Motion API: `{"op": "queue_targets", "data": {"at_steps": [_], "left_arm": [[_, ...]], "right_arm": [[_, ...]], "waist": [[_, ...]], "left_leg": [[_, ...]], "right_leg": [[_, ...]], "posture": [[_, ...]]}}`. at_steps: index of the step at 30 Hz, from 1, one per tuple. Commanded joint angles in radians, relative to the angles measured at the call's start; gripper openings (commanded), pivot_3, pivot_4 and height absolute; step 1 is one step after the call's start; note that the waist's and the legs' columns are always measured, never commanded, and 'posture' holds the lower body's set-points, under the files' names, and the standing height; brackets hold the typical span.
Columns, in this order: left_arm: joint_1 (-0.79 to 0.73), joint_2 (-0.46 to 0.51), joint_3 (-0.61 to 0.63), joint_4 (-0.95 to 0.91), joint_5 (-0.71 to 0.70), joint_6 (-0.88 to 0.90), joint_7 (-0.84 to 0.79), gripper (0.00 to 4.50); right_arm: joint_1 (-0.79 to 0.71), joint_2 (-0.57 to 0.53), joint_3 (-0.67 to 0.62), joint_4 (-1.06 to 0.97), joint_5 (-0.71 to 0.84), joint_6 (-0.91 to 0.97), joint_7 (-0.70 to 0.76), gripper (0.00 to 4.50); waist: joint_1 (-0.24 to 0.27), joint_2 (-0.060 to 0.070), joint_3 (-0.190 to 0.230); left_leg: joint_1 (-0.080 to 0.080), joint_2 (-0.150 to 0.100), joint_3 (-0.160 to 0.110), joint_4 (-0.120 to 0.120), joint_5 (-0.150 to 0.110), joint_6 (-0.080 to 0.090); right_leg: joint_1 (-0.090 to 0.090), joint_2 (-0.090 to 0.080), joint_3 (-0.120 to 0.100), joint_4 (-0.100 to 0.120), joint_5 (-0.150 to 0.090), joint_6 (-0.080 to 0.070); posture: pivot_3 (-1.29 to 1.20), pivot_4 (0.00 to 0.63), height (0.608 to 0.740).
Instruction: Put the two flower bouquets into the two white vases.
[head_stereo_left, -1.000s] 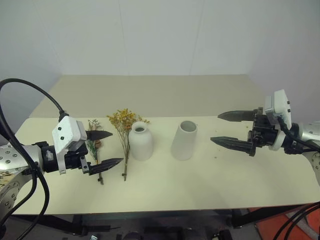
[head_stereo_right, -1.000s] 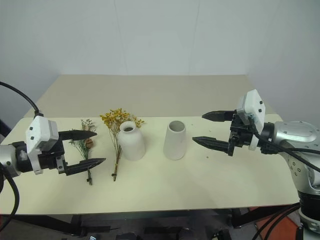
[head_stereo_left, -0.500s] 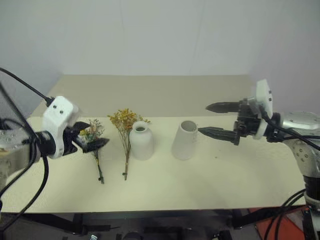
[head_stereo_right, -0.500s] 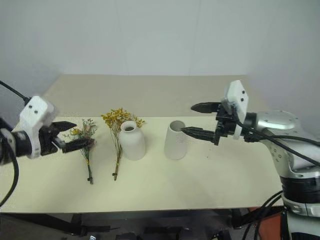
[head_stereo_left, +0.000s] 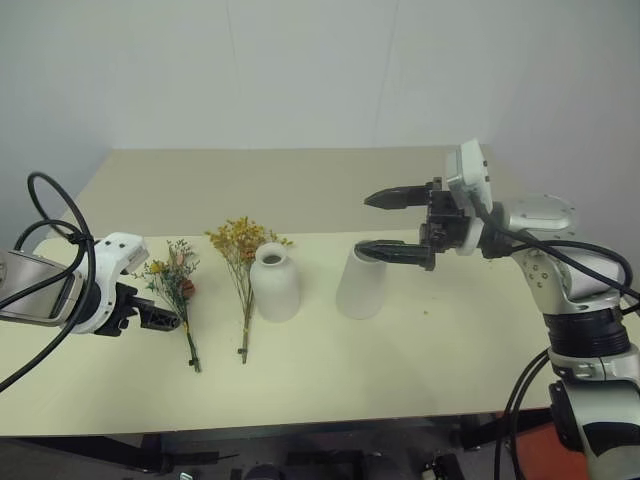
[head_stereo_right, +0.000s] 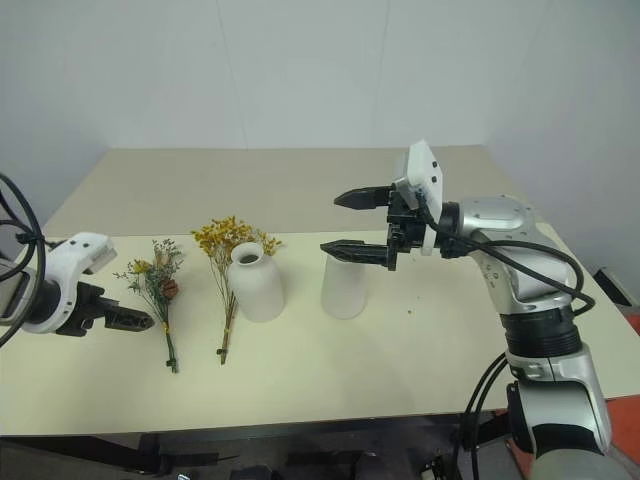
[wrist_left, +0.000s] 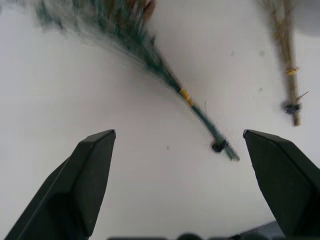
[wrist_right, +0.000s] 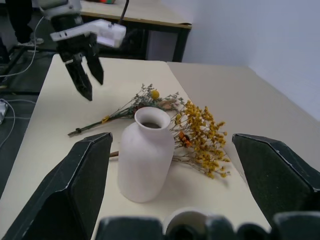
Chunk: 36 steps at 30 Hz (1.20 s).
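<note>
The small dark bunch (head_stereo_left: 178, 287) lies on the table, its stem running toward the front edge. The yellow spray (head_stereo_left: 240, 252) lies just to its right, against the rounded bottle vase (head_stereo_left: 275, 285). The tapered vase (head_stereo_left: 361, 284) stands upright right of that. My left gripper (head_stereo_left: 152, 319) is open and empty. It is tilted down over the table just left of the small bunch's stem (wrist_left: 186, 98). My right gripper (head_stereo_left: 366, 224) is open and level, pointing left. Its lower finger hovers over the tapered vase's mouth.
The beige table (head_stereo_left: 420, 350) has free room in front of the vases and on its right side. A second table surface (head_stereo_left: 300, 175) adjoins it behind. In the right wrist view another table (wrist_right: 145, 15) stands beyond the left arm.
My left gripper swung left and down and rolled, from hovering level at the small bunch's stem to tilting down beside it. My right gripper moved left to over the tapered vase.
</note>
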<state>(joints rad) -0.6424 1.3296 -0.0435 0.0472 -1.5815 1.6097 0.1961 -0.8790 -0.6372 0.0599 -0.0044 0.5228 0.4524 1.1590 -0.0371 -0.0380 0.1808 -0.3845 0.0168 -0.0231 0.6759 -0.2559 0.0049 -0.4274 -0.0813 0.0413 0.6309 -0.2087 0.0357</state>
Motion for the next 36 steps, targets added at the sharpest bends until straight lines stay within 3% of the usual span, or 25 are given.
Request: {"op": "queue_targets", "data": {"at_steps": [1, 3, 5, 10, 29, 32, 36], "left_arm": [[0.005, -0.009, -0.061, 0.117, -0.202, -0.062, 0.255, 4.48], [0.011, -0.005, -0.114, 0.131, -0.341, -0.137, 0.358, 4.48], [0.005, -0.035, -0.14, 0.139, -0.388, -0.182, 0.438, 4.48], [-0.026, -0.138, -0.141, 0.166, -0.391, -0.221, 0.549, 4.48], [-0.216, -0.321, -0.204, 0.415, -0.343, -0.177, 0.702, 4.48], [-0.227, -0.373, -0.187, 0.476, -0.271, -0.171, 0.705, 3.9], [-0.244, -0.416, -0.145, 0.521, -0.195, -0.132, 0.685, 2.7]], "right_arm": [[-0.037, 0.025, -0.011, 0.017, -0.011, -0.047, 0.013, 4.5], [-0.04, 0.035, -0.015, 0.022, -0.011, -0.051, 0.018, 4.5], [-0.041, 0.04, -0.017, 0.024, -0.01, -0.055, 0.022, 4.5], [-0.03, 0.044, -0.031, 0.005, -0.002, -0.051, 0.018, 4.5], [0.029, 0.042, -0.07, -0.083, 0.035, -0.023, -0.02, 4.5], [0.034, 0.04, -0.073, -0.093, 0.038, -0.019, -0.025, 4.5], [0.043, 0.035, -0.08, -0.108, 0.043, -0.011, -0.03, 4.5]], "waist": [[0.0, 0.0, 0.0], [0.001, 0.0, 0.0], [0.003, 0.0, 0.0], [0.02, 0.0, 0.0], [0.022, 0.0, 0.0], [0.023, 0.0, 0.0], [0.024, 0.001, -0.001]], "left_leg": [[0.0, 0.0, 0.0, 0.0, 0.0, 0.0], [-0.001, 0.0, -0.001, 0.0, 0.0, -0.001], [-0.002, -0.001, -0.003, 0.0, 0.0, -0.009], [-0.003, -0.004, 0.0, 0.0, 0.002, -0.013], [-0.003, -0.004, -0.001, 0.0, 0.003, -0.016], [-0.002, -0.005, -0.001, 0.0, 0.003, -0.016], [0.001, -0.005, -0.001, 0.0, 0.003, -0.016]], "right_leg": [[0.0, 0.0, 0.0, 0.0, 0.0, 0.0], [-0.001, 0.0, 0.0, 0.0, 0.0, 0.0], [-0.003, -0.002, 0.0, 0.001, 0.001, -0.001], [-0.003, -0.005, -0.001, 0.0, 0.002, 0.001], [-0.002, -0.005, -0.003, 0.0, 0.002, 0.001], [0.0, -0.005, -0.003, 0.0, 0.002, 0.001], [0.003, -0.005, -0.003, 0.0, 0.002, 0.001]], "posture": [[0.0, 0.15, 0.74], [0.0, 0.15, 0.74], [0.0, 0.15, 0.74], [0.0, 0.15, 0.74], [0.0, 0.15, 0.74], [0.0, 0.15, 0.74], [0.0, 0.15, 0.74]]}}
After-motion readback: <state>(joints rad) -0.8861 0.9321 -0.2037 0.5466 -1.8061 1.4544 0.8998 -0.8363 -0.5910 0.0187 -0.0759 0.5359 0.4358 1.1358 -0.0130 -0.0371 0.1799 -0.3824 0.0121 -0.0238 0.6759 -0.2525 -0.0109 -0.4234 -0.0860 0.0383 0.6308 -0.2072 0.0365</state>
